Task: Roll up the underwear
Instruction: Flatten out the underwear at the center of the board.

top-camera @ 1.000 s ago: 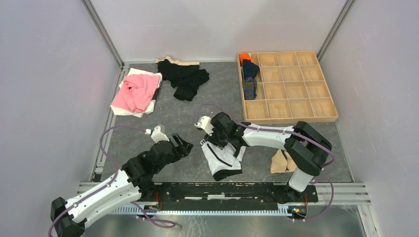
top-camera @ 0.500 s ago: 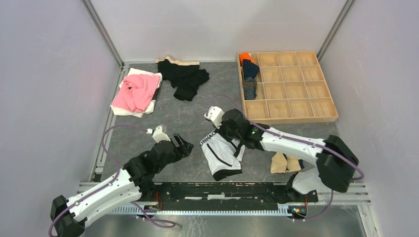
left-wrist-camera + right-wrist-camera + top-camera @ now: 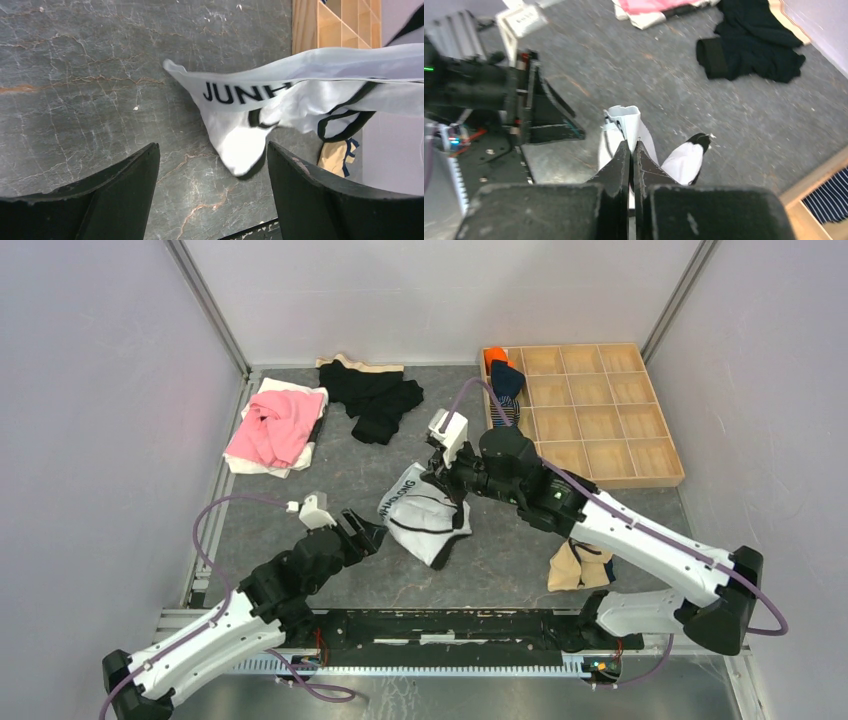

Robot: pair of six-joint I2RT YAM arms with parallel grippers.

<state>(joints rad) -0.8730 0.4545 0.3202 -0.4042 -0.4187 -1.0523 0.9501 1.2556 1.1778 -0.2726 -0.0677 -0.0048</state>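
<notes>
The white underwear with black trim [image 3: 420,515] hangs stretched from my right gripper [image 3: 442,478], which is shut on its upper edge and holds it lifted, its lower end near the table. In the right wrist view the shut gripper [image 3: 631,145] pinches the white cloth [image 3: 626,122]. My left gripper [image 3: 362,532] is open and empty, just left of the cloth; the left wrist view shows the waistband lettering [image 3: 240,92] ahead of the fingers [image 3: 300,190]. Navy striped underwear [image 3: 506,418] sits rolled in the wooden tray [image 3: 600,475].
A pink garment on white cloth [image 3: 275,425] lies at the back left, black garments [image 3: 378,398] beside it. A tan cloth [image 3: 572,568] lies near the right arm's base. The tray holds an orange roll [image 3: 495,357] at its back-left cell.
My right gripper has lifted the white underwear and carried it back and left, away from the near edge. My left arm has shifted only slightly.
</notes>
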